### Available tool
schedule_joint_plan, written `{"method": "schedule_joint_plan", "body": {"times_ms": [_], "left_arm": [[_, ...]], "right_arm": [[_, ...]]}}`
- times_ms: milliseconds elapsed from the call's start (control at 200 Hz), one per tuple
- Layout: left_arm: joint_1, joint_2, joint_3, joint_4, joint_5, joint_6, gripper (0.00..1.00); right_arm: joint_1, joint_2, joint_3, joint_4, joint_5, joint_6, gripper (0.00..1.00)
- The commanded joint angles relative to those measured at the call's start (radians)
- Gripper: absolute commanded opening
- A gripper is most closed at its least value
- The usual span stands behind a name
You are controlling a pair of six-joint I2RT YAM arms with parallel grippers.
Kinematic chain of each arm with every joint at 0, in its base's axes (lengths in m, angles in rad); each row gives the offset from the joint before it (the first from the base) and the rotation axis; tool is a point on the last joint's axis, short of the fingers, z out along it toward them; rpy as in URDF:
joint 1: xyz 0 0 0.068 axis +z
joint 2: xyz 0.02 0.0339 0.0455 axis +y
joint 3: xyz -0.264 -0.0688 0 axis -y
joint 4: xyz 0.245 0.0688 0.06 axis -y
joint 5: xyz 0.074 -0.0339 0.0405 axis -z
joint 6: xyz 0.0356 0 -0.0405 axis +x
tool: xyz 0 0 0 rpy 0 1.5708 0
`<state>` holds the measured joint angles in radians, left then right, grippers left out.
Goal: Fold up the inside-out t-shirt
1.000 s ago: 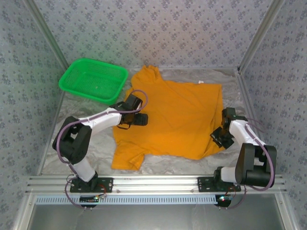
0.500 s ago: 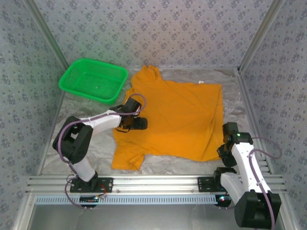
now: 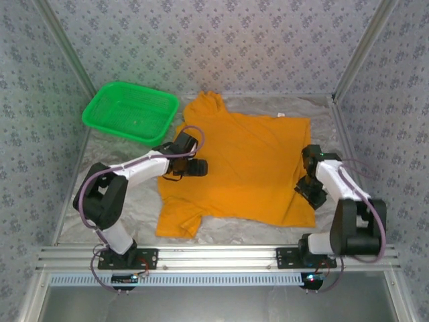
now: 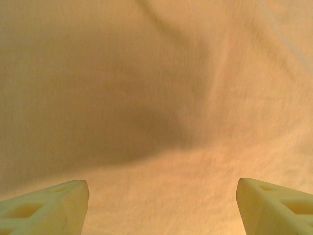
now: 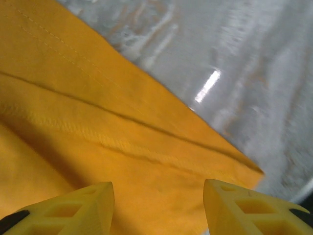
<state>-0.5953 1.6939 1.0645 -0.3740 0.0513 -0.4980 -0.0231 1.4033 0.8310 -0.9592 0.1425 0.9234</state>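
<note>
t-shirt [image 3: 248, 168] lies spread flat

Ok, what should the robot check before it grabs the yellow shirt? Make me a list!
1. Left jaws open: ok, wide apart just above the t-shirt.
2. Right jaws open: ok, apart over the shirt's near right corner.
3. Nothing pinched in either jaws: ok.
4. Shirt spread out on the table: ok.
5. Green basket off the shirt: ok, it sits beside it.
</note>
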Motion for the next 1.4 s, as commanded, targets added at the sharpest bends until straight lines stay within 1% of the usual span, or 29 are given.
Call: {"method": "schedule_joint_plan", "body": {"times_ms": [0, 175, 310, 350, 375, 415, 455, 560, 635, 690, 760, 790, 820, 855, 860, 865, 880, 885, 920, 954, 1024, 1094, 1164, 1244, 1259, 1264, 1274, 1324, 1394], "left_arm": [[0.010, 0.020, 0.031, -0.013, -0.025, 0.010, 0.79], [0.011, 0.024, 0.008, -0.002, -0.042, 0.000, 0.79], [0.012, 0.035, -0.029, 0.026, -0.043, -0.009, 0.79], [0.012, 0.042, -0.036, 0.032, -0.043, -0.013, 0.79], [0.013, 0.046, -0.037, 0.032, -0.041, -0.013, 0.79], [0.014, 0.053, -0.036, 0.030, -0.031, -0.013, 0.79], [0.014, 0.056, -0.034, 0.028, -0.020, -0.010, 0.79], [0.016, 0.044, -0.040, 0.025, -0.005, -0.009, 0.80], [0.016, 0.027, -0.045, 0.018, 0.002, -0.017, 0.80], [0.015, 0.016, -0.054, 0.025, 0.014, -0.023, 0.80], [0.015, 0.013, -0.061, 0.028, 0.033, -0.028, 0.80], [0.016, 0.013, -0.059, 0.024, 0.042, -0.028, 0.80], [0.016, 0.012, -0.053, 0.011, 0.053, -0.026, 0.80], [0.014, 0.004, -0.046, -0.003, 0.082, -0.014, 0.80], [0.014, 0.003, -0.045, -0.005, 0.088, -0.010, 0.80], [0.013, 0.001, -0.044, -0.007, 0.094, -0.006, 0.80], [0.010, -0.007, -0.044, -0.010, 0.110, 0.005, 0.79], [0.009, -0.010, -0.043, -0.010, 0.114, 0.011, 0.79], [-0.006, -0.037, -0.044, -0.013, 0.135, 0.049, 0.79], [-0.035, -0.077, -0.046, -0.020, 0.139, 0.104, 0.79], [-0.125, -0.173, -0.056, -0.042, 0.128, 0.281, 0.80], [-0.233, -0.276, -0.097, -0.060, 0.117, 0.487, 0.82], [-0.316, -0.369, -0.143, -0.087, 0.127, 0.677, 0.84], [-0.371, -0.453, -0.205, -0.133, 0.240, 0.890, 0.85], [-0.377, -0.465, -0.217, -0.143, 0.266, 0.925, 0.84], [-0.380, -0.470, -0.221, -0.146, 0.273, 0.935, 0.84], [-0.388, -0.477, -0.229, -0.152, 0.286, 0.956, 0.84], [-0.415, -0.500, -0.251, -0.184, 0.327, 1.003, 0.81], [-0.441, -0.499, -0.256, -0.219, 0.361, 0.970, 0.77]], "right_arm": [[-0.032, 0.059, 0.011, 0.095, 0.004, -0.132, 0.53], [-0.060, 0.073, -0.044, 0.120, -0.034, -0.138, 0.47], [-0.078, 0.075, -0.109, 0.191, -0.090, -0.128, 0.43], [-0.085, 0.087, -0.114, 0.209, -0.104, -0.130, 0.34], [-0.090, 0.096, -0.115, 0.222, -0.108, -0.130, 0.25], [-0.096, 0.111, -0.113, 0.226, -0.102, -0.120, 0.15], [-0.106, 0.122, -0.110, 0.216, -0.083, -0.102, 0.08], [-0.152, 0.137, -0.085, 0.187, 0.007, -0.077, 0.03], [-0.203, 0.150, -0.051, 0.161, 0.042, -0.087, 0.02], [-0.249, 0.144, -0.032, 0.179, 0.040, -0.096, 0.01], [-0.299, 0.144, -0.002, 0.199, -0.001, -0.100, 0.01], [-0.309, 0.143, 0.008, 0.210, -0.024, -0.108, 0.01], [-0.313, 0.139, 0.027, 0.207, -0.044, -0.110, 0.05], [-0.312, 0.131, 0.046, 0.200, -0.066, -0.109, 0.16], [-0.311, 0.127, 0.049, 0.199, -0.072, -0.108, 0.20], [-0.311, 0.127, 0.049, 0.199, -0.072, -0.108, 0.20], [-0.309, 0.122, 0.055, 0.194, -0.081, -0.102, 0.25], [-0.309, 0.116, 0.057, 0.191, -0.085, -0.096, 0.29], [-0.308, 0.099, 0.063, 0.174, -0.097, -0.077, 0.37], [-0.309, 0.078, 0.066, 0.151, -0.104, -0.058, 0.42], [-0.314, 0.021, 0.067, 0.075, -0.100, -0.011, 0.46], [-0.331, -0.029, 0.056, 0.004, -0.095, 0.026, 0.47], [-0.344, -0.088, 0.026, -0.052, -0.085, 0.055, 0.47], [-0.355, -0.165, -0.043, -0.081, -0.138, 0.083, 0.48], [-0.358, -0.172, -0.053, -0.079, -0.145, 0.087, 0.51], [-0.361, -0.180, -0.063, -0.080, -0.151, 0.091, 0.57], [-0.364, -0.188, -0.073, -0.085, -0.158, 0.094, 0.59], [-0.372, -0.216, -0.108, -0.080, -0.182, 0.107, 0.62], [-0.376, -0.238, -0.153, -0.059, -0.176, 0.100, 0.65]]}}
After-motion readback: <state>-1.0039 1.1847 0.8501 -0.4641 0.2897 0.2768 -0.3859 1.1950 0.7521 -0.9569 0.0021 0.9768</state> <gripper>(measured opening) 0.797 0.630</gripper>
